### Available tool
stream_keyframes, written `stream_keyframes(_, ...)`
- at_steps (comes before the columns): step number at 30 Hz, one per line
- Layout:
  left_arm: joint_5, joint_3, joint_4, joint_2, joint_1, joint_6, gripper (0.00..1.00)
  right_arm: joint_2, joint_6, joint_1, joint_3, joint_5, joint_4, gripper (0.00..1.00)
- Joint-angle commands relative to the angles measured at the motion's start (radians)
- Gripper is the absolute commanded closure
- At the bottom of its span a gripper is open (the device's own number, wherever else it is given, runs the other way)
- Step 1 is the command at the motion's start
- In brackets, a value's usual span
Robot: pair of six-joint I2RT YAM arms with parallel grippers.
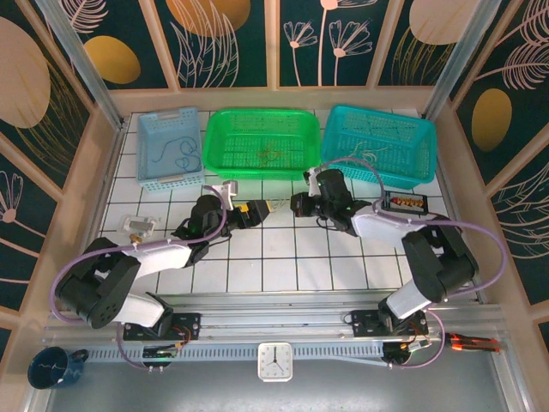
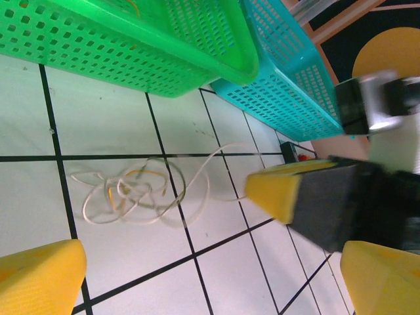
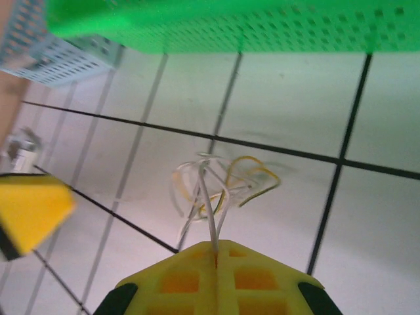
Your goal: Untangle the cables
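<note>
The cables [image 2: 128,190] lie as a small tangle of whitish and tan-gold loops on the white tiles, in front of the green basket. My right gripper [image 3: 216,246] is shut on a whitish strand that rises from the tangle [image 3: 220,187] into its yellow fingers. In the left wrist view that strand runs right to the right gripper [image 2: 279,190]. My left gripper [image 2: 210,289] is open, its yellow fingers [image 2: 39,275] wide apart just short of the tangle and holding nothing. From above, both grippers [image 1: 257,210] [image 1: 298,204] face each other with the cables [image 1: 276,206] between them.
Three baskets line the back: light blue [image 1: 171,148], green [image 1: 262,142] and teal [image 1: 377,144], each with a loose wire inside. A small black connector box [image 1: 405,202] sits just behind the right arm. A small clear part [image 1: 137,226] lies at left.
</note>
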Motion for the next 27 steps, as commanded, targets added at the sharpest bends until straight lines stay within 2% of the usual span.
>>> stream_keyframes(1, 0.028, 0.015, 0.033, 0.019, 0.006, 0.002, 0.01, -0.067, 0.03, -0.005, 0.03, -0.031, -0.011, 1.0)
stream_keyframes(5, 0.043, 0.025, 0.031, 0.028, 0.006, 0.013, 0.04, -0.099, 0.043, -0.005, 0.041, -0.038, -0.023, 1.0)
stream_keyframes(14, 0.045, 0.062, -0.036, 0.031, 0.006, 0.099, 0.21, -0.146, 0.077, -0.002, 0.056, -0.068, -0.015, 1.0)
stream_keyframes(27, -0.011, 0.142, -0.167, 0.049, 0.006, 0.298, 0.19, -0.203, 0.085, 0.023, 0.113, -0.115, -0.055, 1.0)
